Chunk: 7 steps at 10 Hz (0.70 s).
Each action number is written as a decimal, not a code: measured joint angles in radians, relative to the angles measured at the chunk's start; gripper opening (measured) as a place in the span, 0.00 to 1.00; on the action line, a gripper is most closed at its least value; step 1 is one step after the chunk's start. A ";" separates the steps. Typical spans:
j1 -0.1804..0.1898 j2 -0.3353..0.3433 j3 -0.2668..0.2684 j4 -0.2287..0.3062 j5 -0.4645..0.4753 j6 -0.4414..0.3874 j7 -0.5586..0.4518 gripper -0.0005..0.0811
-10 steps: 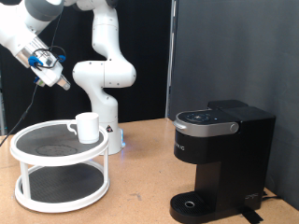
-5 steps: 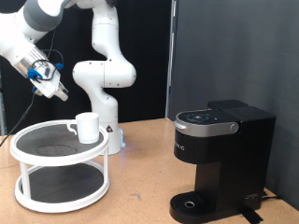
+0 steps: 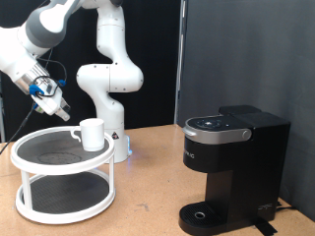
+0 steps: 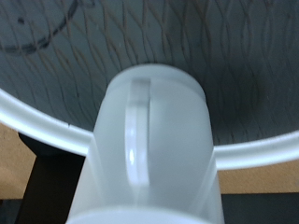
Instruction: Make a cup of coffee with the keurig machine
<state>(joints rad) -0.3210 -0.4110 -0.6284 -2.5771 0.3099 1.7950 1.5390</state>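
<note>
The cup [image 3: 91, 134], a small white mug with its handle toward the exterior view's left, stands on the top tier of a white two-tier round rack [image 3: 39, 165]. My gripper [image 3: 61, 114] hangs above the rack, up and to the left of the cup, apart from it. The wrist view is filled by the cup [image 4: 149, 140], handle facing the camera, with the rack's dark mesh behind it; no fingers show there. The keurig machine [image 3: 231, 167], boxy and black with its lid down, stands at the exterior view's right, its round drip tray [image 3: 202, 214] bare.
The arm's white base [image 3: 108, 98] stands behind the rack on the wooden table [image 3: 148, 197]. A black curtain forms the backdrop. The rack's lower tier [image 3: 61, 202] holds nothing visible.
My gripper has moved down and slightly left in the exterior view, coming closer to the rack and the cup. The cup and machine have not moved.
</note>
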 joint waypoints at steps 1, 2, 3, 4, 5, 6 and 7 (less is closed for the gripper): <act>0.000 0.005 -0.001 -0.021 0.002 0.028 -0.004 0.89; 0.000 0.014 -0.001 -0.034 0.006 0.045 -0.011 0.90; 0.001 0.024 -0.001 -0.043 0.013 0.059 -0.019 0.90; 0.002 0.030 -0.001 -0.050 0.020 0.068 -0.025 0.91; 0.002 0.038 -0.001 -0.053 0.026 0.071 -0.031 0.91; 0.002 0.046 -0.001 -0.056 0.033 0.074 -0.037 0.91; 0.003 0.050 -0.001 -0.058 0.039 0.075 -0.039 0.91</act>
<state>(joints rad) -0.3182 -0.3611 -0.6290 -2.6352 0.3491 1.8705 1.4999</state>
